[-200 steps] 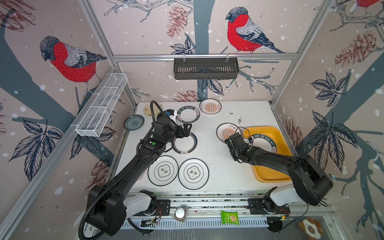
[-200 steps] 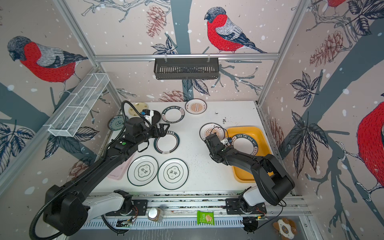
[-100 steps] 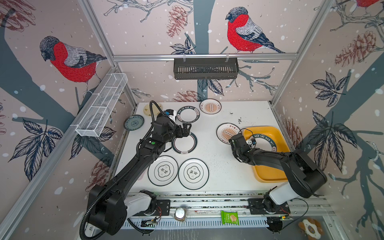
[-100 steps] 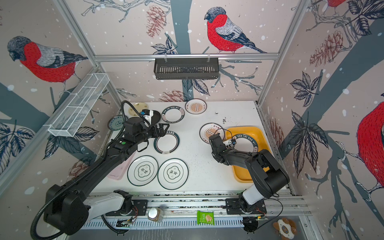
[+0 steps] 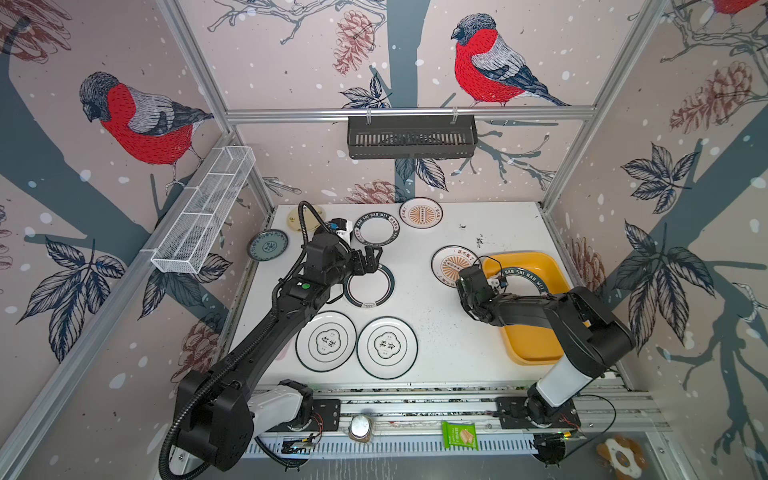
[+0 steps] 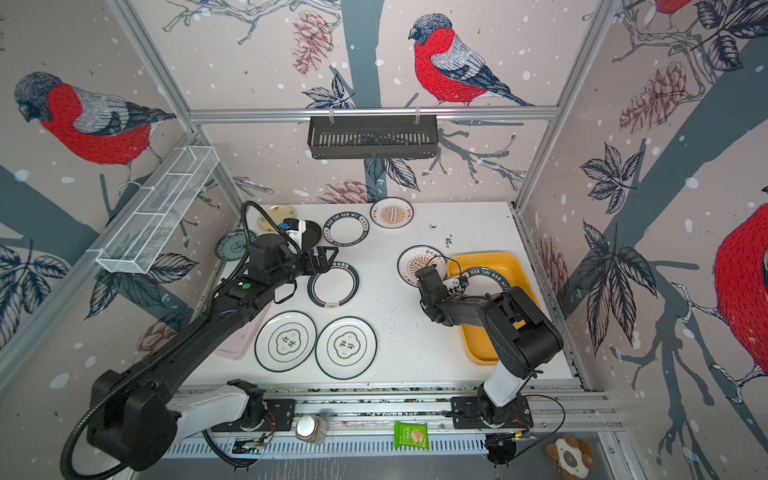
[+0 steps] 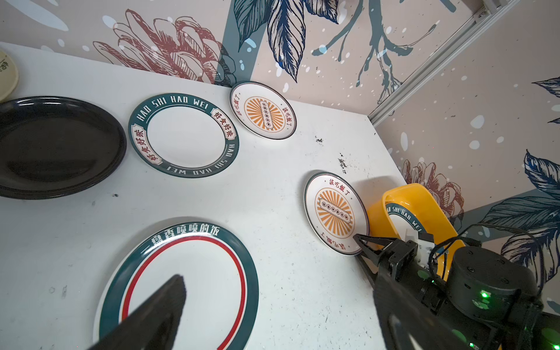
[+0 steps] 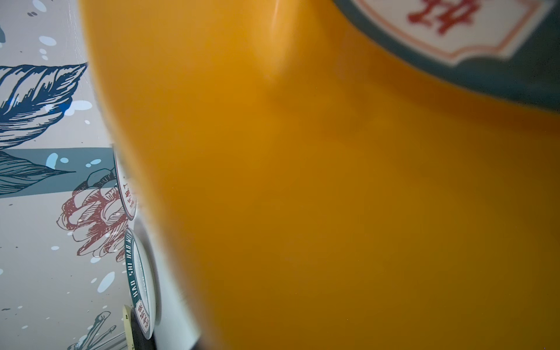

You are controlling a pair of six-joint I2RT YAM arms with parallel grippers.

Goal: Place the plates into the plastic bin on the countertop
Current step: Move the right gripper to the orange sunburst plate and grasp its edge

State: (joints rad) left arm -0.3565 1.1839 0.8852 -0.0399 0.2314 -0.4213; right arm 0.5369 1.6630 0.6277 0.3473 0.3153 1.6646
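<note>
White speckled surface [image 5: 436, 316]: I log one green-lettered plate [image 5: 536, 276] in the plastic bin [image 5: 536, 349], other plates [image 5: 386, 347] still out on it, left end effector [image 5: 372, 259] spread over a green-and-red-rimmed plate [image 5: 369, 286], right end effector [image 5: 496, 279] at the bin's rim, its grip impossible to tell.

A black slotted basket [image 5: 411, 137] is hanging from the rear wall rail [image 5: 291, 112], and a white wire-mesh basket [image 5: 203, 210] is hanging along the left wall, as both top views are showing. On the front base rail [image 5: 415, 405], a small lidded jar [image 5: 360, 428] is resting near a green snack packet [image 5: 459, 435], which is lying flat. A flower-shaped brown-and-white item [image 5: 619, 457] is lying at the front right corner, well apart from the packet.
</note>
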